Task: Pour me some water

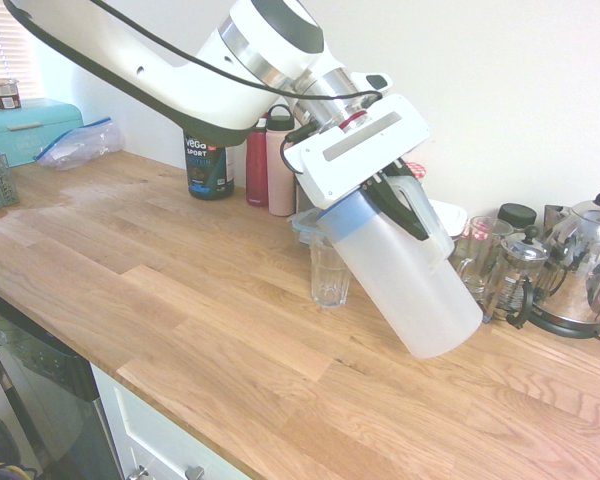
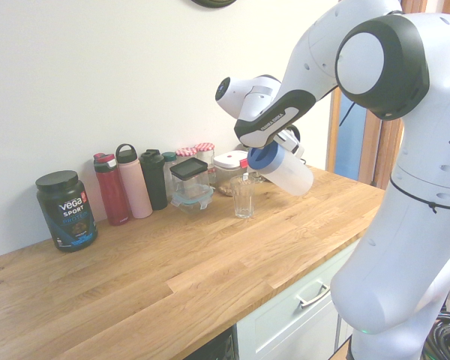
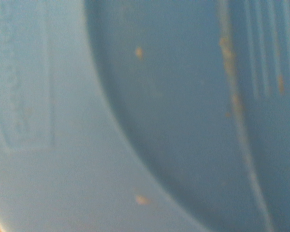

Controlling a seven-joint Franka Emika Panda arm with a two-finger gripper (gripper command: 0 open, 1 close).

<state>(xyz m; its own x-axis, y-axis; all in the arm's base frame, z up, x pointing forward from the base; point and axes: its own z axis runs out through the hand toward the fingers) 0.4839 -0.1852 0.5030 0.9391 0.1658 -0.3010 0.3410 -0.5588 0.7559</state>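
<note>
the water itself can't be made out; it belongs in the frosted jug (image 1: 405, 275), which hangs tilted in the air, blue lid (image 1: 342, 215) end up over the drinking glass (image 1: 329, 270) on the worktop (image 1: 180, 300). the gripper (image 1: 400, 195) is clamped shut on the jug's handle. judging by the tilt, pouring is in hand but not finished: the glass looks empty or nearly so, no stream shows. levelling the jug and setting it down remain.
</note>
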